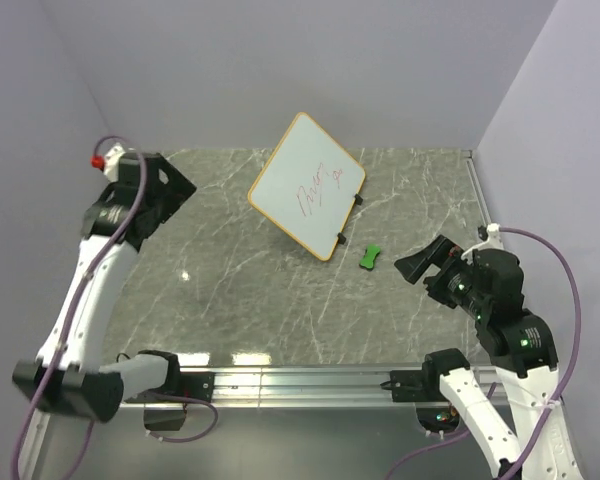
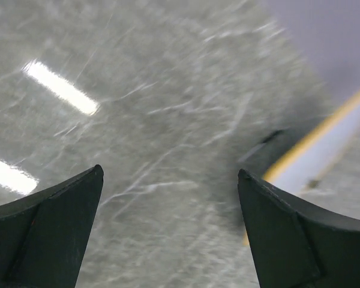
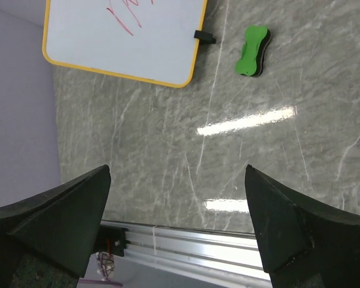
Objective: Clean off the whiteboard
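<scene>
Left claw (image 2: 170,174) and right claw (image 3: 177,170) both spread, empty!
Green eraser (image 1: 370,257) beside the whiteboard (image 1: 307,186) (lying flat) could skid across the table (image 1: 230,300) under an off-centre pinch.

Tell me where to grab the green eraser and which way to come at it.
Grip the green eraser across its pinched waist, coming straight down from above: it lies flat on the table, apart from the whiteboard, and the waist is its narrowest span. The open right gripper is nearer, so I would use that.
</scene>
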`<state>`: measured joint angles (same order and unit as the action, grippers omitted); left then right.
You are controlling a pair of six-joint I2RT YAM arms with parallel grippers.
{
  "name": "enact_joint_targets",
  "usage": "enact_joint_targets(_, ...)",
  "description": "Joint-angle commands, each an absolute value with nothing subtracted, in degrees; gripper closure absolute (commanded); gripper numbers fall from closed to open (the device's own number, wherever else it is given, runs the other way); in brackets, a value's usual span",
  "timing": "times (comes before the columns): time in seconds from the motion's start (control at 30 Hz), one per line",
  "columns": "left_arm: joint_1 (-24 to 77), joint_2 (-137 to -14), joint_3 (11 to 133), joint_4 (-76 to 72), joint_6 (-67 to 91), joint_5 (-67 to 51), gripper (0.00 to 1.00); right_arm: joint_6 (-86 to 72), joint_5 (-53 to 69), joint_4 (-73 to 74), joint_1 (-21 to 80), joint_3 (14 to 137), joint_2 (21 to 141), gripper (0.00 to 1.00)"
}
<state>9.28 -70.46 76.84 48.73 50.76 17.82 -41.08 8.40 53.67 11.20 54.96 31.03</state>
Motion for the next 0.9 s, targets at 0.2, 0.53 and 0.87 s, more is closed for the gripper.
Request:
enact_joint_targets(0.2, 8.9, -59.4, 65.6, 36.6, 51.0, -4.5, 0.01, -42.0, 7.6, 54.9, 11.1, 61.6, 40.0, 0.00)
enact_joint_targets(0.53, 13.4, -59.6, 63.9, 43.0, 46.8, 0.5, 0.10, -40.5, 5.0, 53.7, 10.9, 68.1, 69.2, 0.10)
enact_joint_targets(0.87, 14.4, -55.1, 59.4, 44.2, 41.1, -1.0, 0.11, -46.3, 5.4, 46.5, 11.3, 71.5, 91.8, 0.22)
